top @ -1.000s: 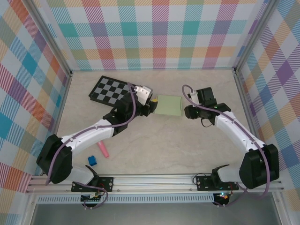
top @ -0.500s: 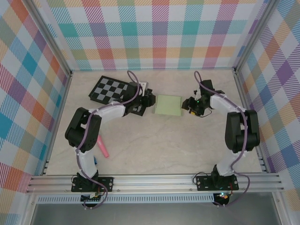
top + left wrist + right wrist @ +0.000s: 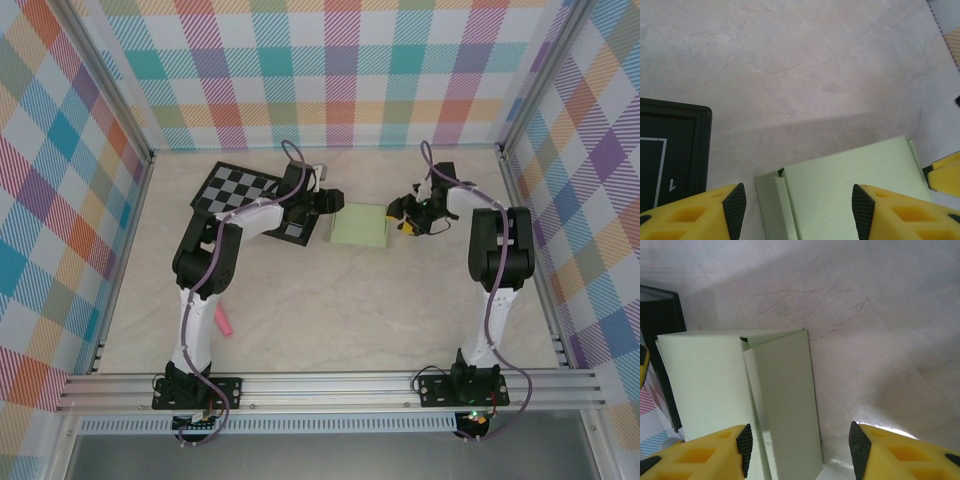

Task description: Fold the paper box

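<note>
Here the paper box (image 3: pixel 360 226) lies flat on the table (image 3: pixel 330 300) as a pale green rectangle, and every place below is given from it. Just off its left edge sits the checkerboard (image 3: pixel 238 190), near the box but apart from it in the left wrist view. At that same left edge hovers the left gripper (image 3: pixel 797 210), jaws spread wide and holding nothing. One finger is outside the narrow side flap (image 3: pixel 771 200) and the other over the main panel. Along the box's edge under the right gripper (image 3: pixel 801 450), a long flap (image 3: pixel 785 395) lies folded over the panel, with a small dark gap at its corner. That gripper is likewise released and straddles the flap.

The step in hand looks like creasing the side flaps. It would likely go best with one gripper pinning the panel flat while the other works a single flap along its score line, low and slow, since thin card probably slides and buckles on a smooth top. The left arm should stay off the checkerboard on the box's left.
</note>
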Action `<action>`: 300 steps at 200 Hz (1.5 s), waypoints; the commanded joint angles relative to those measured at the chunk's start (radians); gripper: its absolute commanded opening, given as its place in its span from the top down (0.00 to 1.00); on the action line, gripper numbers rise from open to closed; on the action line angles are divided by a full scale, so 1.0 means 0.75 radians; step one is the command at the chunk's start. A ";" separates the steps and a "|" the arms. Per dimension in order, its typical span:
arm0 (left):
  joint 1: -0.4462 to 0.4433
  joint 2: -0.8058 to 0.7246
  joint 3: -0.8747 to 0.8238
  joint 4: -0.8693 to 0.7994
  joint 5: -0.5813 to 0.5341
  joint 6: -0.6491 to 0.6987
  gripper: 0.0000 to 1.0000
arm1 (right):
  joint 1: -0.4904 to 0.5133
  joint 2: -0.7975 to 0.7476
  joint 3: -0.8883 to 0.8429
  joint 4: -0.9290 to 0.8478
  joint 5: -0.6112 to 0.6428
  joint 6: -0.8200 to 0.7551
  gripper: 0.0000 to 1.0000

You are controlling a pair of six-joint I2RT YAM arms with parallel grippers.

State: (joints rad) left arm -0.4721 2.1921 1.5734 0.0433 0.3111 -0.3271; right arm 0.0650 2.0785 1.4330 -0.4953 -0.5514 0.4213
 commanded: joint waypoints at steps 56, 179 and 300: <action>-0.059 -0.052 -0.130 -0.048 0.151 -0.023 0.46 | 0.015 -0.092 -0.153 0.102 -0.150 -0.057 0.52; 0.087 -0.225 -0.210 -0.117 -0.087 0.238 0.37 | -0.023 -0.279 -0.248 0.038 0.068 -0.091 0.49; -0.045 -0.092 0.002 -0.116 0.052 0.048 0.36 | -0.024 -0.227 -0.230 0.082 0.059 -0.024 0.46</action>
State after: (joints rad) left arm -0.4866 2.0533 1.5295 -0.0223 0.3401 -0.2672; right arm 0.0521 1.8675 1.2339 -0.4480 -0.4973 0.3847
